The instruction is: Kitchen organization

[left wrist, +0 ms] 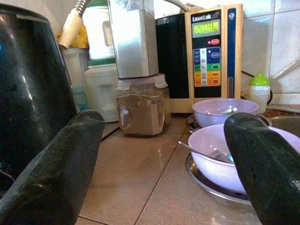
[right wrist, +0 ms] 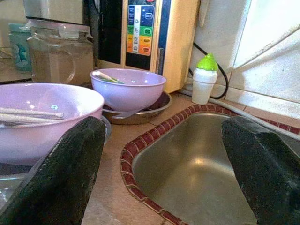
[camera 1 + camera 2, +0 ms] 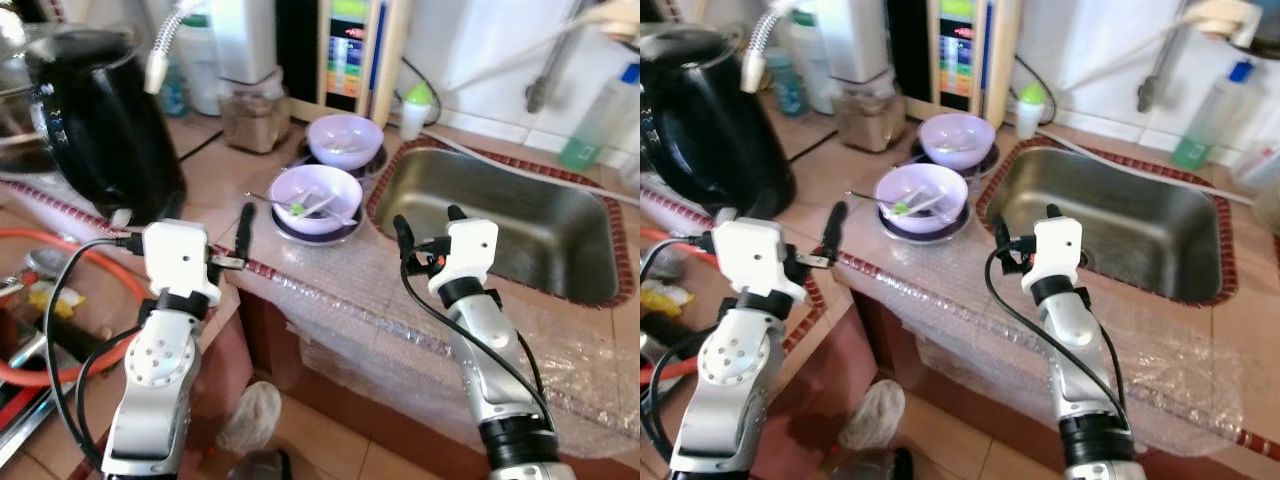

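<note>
Two lavender bowls stand on metal plates on the tan tiled counter. The near bowl (image 3: pixel 316 195) holds chopsticks and a spoon; the far bowl (image 3: pixel 344 138) holds green scraps. To their right lies the steel sink (image 3: pixel 500 215). My left gripper (image 3: pixel 190 215) hovers open over the counter's front edge, left of the near bowl, pointing toward the back wall. My right gripper (image 3: pixel 428 218) is open at the sink's near left corner, with nothing between its fingers. The near bowl (image 1: pixel 220 154) also lies to the right in the left wrist view.
A black kettle (image 3: pixel 100 120) stands at the left, close to my left gripper. A jar of brown powder (image 3: pixel 255 118), a water ioniser (image 3: pixel 350 50) and a green-capped bottle (image 3: pixel 415 108) line the back. Bubble wrap (image 3: pixel 400 300) drapes the counter's front edge. An orange hose (image 3: pixel 60 300) lies lower left.
</note>
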`<state>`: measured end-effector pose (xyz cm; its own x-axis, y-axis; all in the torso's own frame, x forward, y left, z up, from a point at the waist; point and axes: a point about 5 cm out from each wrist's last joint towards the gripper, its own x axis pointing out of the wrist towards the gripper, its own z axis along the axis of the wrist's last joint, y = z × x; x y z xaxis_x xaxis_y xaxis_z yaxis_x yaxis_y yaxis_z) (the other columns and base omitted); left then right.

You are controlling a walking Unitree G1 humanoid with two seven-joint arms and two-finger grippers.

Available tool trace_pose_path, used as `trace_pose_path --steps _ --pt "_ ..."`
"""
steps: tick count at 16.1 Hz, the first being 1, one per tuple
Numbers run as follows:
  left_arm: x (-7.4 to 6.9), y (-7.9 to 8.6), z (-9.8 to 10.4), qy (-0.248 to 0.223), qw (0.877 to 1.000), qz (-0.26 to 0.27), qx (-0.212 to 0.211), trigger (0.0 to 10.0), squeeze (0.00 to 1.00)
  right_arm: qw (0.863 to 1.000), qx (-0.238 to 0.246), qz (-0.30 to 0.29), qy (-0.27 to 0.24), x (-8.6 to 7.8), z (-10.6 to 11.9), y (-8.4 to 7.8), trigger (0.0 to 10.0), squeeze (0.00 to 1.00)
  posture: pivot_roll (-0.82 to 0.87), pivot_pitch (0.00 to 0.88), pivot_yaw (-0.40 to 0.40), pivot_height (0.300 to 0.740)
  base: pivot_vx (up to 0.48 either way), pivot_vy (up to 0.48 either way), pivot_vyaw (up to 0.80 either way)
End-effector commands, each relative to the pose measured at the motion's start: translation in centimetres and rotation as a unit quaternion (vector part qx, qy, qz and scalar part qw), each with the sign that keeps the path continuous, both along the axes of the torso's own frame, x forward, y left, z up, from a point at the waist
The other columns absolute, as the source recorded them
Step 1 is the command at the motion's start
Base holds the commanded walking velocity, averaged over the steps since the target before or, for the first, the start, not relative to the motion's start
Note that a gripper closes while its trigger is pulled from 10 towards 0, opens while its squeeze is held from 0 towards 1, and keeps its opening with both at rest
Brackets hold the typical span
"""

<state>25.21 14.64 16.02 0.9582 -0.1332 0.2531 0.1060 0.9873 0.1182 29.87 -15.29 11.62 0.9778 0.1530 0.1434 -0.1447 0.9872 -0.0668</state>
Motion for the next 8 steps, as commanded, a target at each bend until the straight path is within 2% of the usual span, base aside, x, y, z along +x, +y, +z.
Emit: trace_pose_path --steps 1,5,6,8 --pt "0.2 -0.4 0.3 -0.002 1.0 -0.021 -0.003 10.0 0.0 1.0 -0.002 -0.007 0.0 0.2 0.0 -0.3 10.0 0.0 0.05 0.005 0.012 0.74 0.0 0.0 0.0" --pt "0.5 -1.6 0.1 0.018 0.996 -0.086 -0.023 10.0 0.0 1.0 -0.022 -0.018 -0.004 0.8 0.5 -0.3 10.0 0.0 0.02 0.041 0.035 0.74 0.0 0.0 0.0" --pt "0.6 -2.1 -0.4 0.031 0.993 -0.107 -0.027 10.0 0.0 0.999 -0.024 -0.026 0.005 0.7 0.3 -0.5 10.0 0.0 0.02 0.047 0.034 0.74 0.0 0.0 0.0" --pt "0.7 -2.5 -1.0 0.041 0.992 -0.116 -0.031 10.0 0.0 1.0 -0.008 -0.007 0.021 -0.3 -0.4 -0.3 10.0 0.0 0.0 0.061 0.026 0.74 0.0 0.0 0.0"
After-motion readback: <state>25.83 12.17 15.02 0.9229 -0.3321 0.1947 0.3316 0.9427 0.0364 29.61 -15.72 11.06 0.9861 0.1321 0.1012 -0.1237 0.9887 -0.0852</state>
